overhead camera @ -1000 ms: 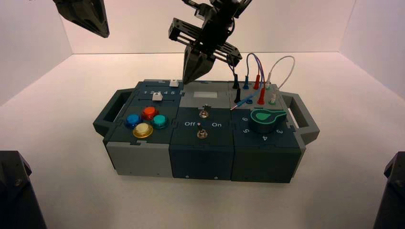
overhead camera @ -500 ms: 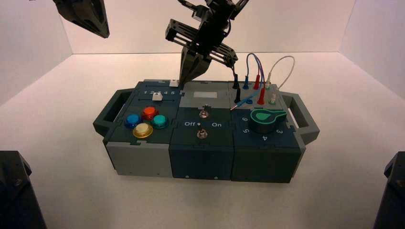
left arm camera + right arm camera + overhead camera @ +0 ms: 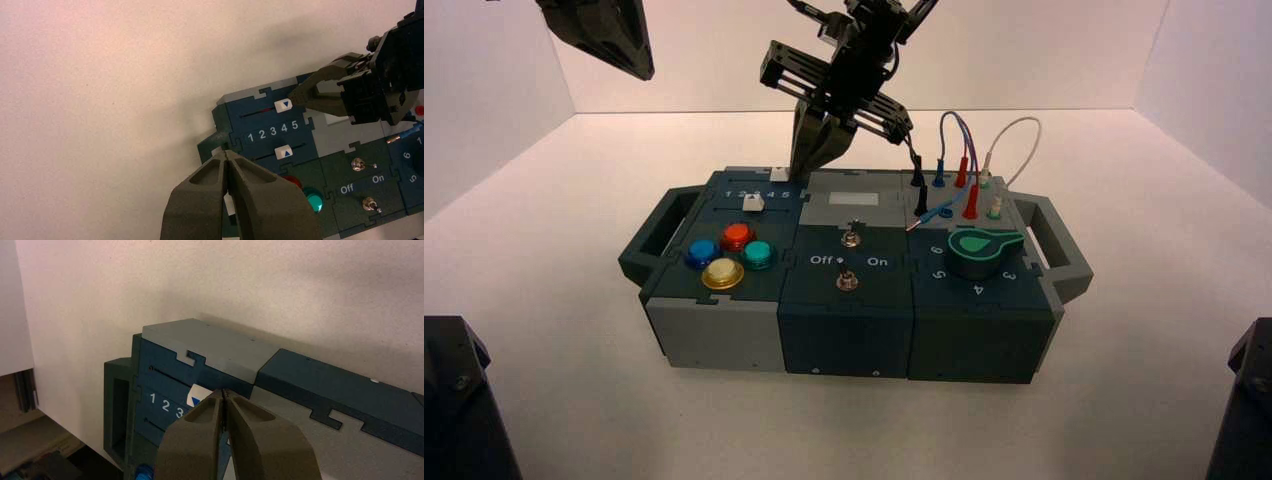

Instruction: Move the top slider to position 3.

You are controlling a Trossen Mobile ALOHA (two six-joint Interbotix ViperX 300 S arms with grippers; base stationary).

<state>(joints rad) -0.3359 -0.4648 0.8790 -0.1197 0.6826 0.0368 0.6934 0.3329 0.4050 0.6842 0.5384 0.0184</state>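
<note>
The top slider (image 3: 283, 105) is a small white knob with a blue triangle on the box's back left corner; it shows too as the top slider (image 3: 779, 174). It stands about level with the 4 of the number row. Position 3 (image 3: 273, 131) lies just left of that. My right gripper (image 3: 808, 166) is shut, its tips against the knob's right side; its own view shows the right gripper (image 3: 223, 391) partly covering the knob (image 3: 197, 394), with digit 3 (image 3: 179, 412) beside it. My left gripper (image 3: 227, 154) hangs shut and empty, high at the back left.
A second white slider knob (image 3: 284, 152) sits below the number row. Coloured round buttons (image 3: 729, 255), two toggle switches (image 3: 849, 258), a green knob (image 3: 979, 250) and plugged wires (image 3: 954, 175) fill the rest of the box. Handles (image 3: 649, 245) stick out at both ends.
My right gripper has shifted left along the box's rear edge, and the top slider knob has slid a little left with it. The left arm has stayed put.
</note>
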